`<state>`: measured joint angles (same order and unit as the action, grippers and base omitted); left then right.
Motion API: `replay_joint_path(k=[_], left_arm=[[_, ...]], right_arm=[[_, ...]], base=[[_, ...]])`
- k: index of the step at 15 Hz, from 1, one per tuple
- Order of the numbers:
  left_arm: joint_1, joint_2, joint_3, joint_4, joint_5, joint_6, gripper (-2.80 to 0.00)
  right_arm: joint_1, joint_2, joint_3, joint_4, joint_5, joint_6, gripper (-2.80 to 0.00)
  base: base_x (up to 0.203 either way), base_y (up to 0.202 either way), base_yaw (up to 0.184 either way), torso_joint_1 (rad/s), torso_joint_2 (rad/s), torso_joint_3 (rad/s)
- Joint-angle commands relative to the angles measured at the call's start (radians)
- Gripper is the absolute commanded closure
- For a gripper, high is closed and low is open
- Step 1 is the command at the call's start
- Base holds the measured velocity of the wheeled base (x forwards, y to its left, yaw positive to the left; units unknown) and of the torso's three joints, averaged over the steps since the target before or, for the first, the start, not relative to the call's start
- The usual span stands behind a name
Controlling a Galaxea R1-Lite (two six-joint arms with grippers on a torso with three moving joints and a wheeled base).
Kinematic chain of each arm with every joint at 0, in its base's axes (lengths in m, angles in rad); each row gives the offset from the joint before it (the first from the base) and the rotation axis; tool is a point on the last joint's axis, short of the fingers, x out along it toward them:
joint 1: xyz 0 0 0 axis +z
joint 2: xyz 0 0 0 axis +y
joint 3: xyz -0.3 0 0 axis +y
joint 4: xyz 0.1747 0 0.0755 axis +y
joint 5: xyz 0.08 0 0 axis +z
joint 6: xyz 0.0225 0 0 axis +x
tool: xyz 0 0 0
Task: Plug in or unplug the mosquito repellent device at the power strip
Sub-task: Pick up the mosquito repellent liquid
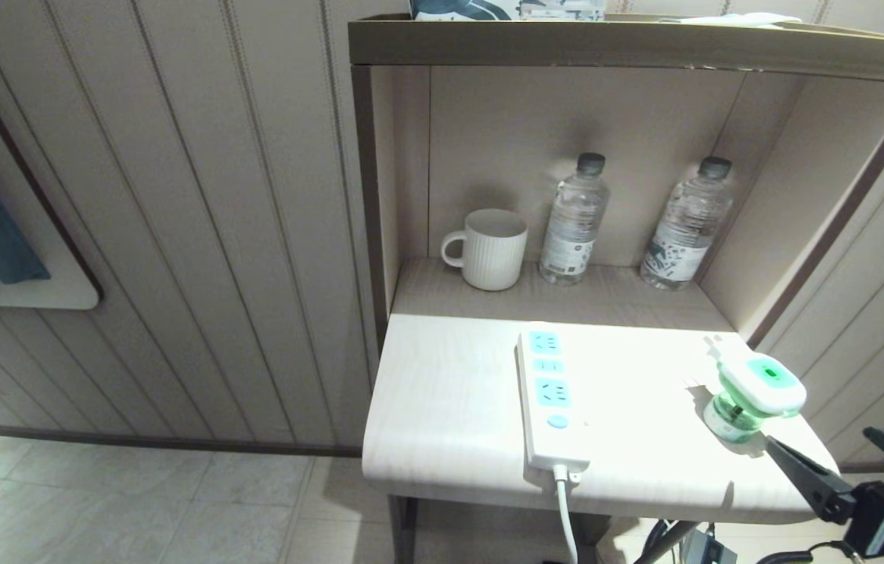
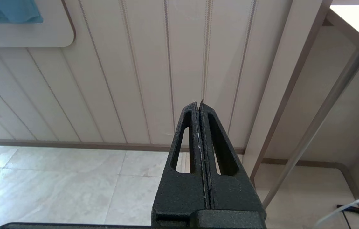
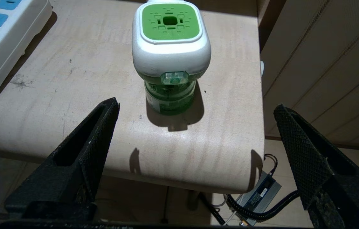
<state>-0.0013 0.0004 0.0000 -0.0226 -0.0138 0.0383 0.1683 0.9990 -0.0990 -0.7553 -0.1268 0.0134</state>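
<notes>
Right gripper, lower right of the head view: jaws spread wide, empty, just short of the table edge. Left gripper: jaws pressed shut, empty, facing wall panels and floor. On the table, the strip lies at centre, cable hanging over the front edge. The device stands unplugged at the right edge, well apart from the strip, bottle down. At upper centre, two bottles carry labels too small to read, with a mug to their left.
</notes>
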Motion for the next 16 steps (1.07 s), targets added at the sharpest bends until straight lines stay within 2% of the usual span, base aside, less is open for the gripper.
replay_joint_path(k=[1, 4, 8, 12, 16], left_arm=[[0.000, 0.000, 0.000, 0.000, 0.000, 0.000, 0.00], [0.000, 0.000, 0.000, 0.000, 0.000, 0.000, 0.00], [0.000, 0.000, 0.000, 0.000, 0.000, 0.000, 0.00], [0.000, 0.000, 0.000, 0.000, 0.000, 0.000, 0.00], [0.000, 0.000, 0.000, 0.000, 0.000, 0.000, 0.00]], right_arm=[[0.000, 0.064, 0.018, -0.069, -0.001, 0.001, -2.80], [0.001, 0.138, 0.075, -0.256, 0.001, 0.009, -2.80], [0.026, 0.143, 0.074, -0.297, 0.001, 0.047, -2.80], [0.018, 0.252, 0.097, -0.459, -0.001, 0.047, -2.80], [0.019, 0.271, 0.094, -0.481, -0.001, 0.047, -2.80]], base=[[0.000, 0.000, 0.000, 0.000, 0.00, 0.000], [0.000, 0.000, 0.000, 0.000, 0.00, 0.000], [0.000, 0.000, 0.000, 0.000, 0.00, 0.000], [0.000, 0.000, 0.000, 0.000, 0.00, 0.000], [0.000, 0.000, 0.000, 0.000, 0.00, 0.000]])
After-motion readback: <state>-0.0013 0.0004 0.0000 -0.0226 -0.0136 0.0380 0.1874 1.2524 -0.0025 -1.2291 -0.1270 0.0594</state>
